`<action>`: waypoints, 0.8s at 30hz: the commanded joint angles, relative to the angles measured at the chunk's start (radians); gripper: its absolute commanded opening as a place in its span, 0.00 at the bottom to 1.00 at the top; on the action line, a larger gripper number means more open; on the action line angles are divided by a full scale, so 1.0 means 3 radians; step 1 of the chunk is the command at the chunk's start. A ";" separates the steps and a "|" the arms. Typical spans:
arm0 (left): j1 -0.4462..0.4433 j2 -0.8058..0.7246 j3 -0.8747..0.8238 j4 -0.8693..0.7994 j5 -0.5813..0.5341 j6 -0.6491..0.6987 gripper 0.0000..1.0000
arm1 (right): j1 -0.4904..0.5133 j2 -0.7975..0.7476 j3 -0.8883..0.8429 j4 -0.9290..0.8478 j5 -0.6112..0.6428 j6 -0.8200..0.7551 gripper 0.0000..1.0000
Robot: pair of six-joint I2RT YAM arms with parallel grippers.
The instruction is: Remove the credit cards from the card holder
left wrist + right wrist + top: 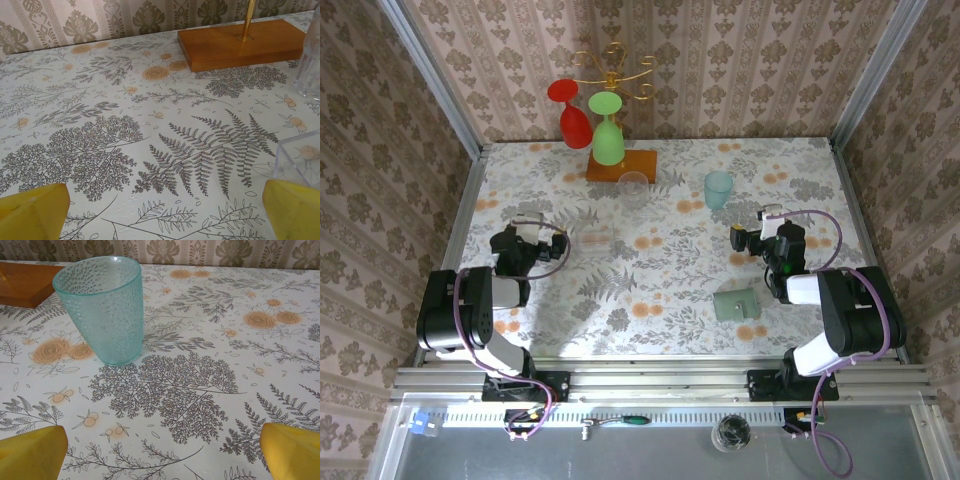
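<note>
One small flat pale grey-green card holder (735,303) is seen lying on the floral table (660,290) beside the right arm. One textured teal cup (102,307) stands beyond. The left gripper (162,212) and the right gripper (162,452) are each held wide apart.

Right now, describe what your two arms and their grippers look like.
The left arm and right arm are chunky black and pale grey segments, each trailing a purple cable. The left gripper and right gripper have yellow wedge-shaped fingertips.

Pale grey-green card holder (735,303), teal dimpled cup (102,310), fern-print tablecloth (150,120) w/ orange flowers.
</note>
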 commanded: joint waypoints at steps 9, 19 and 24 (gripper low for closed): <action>0.0033 0.0004 0.0026 0.0020 -0.0008 0.0017 1.00 | -0.0034 0.0013 0.0031 0.0040 -0.0010 0.0063 1.00; 0.0032 0.0006 0.0026 0.0017 -0.0003 0.0010 1.00 | -0.0039 0.0013 0.0089 -0.0063 0.0164 0.0133 1.00; 0.0038 0.0001 0.0036 -0.0003 -0.0054 -0.0004 1.00 | -0.0038 0.0010 0.0083 -0.0061 0.0164 0.0133 1.00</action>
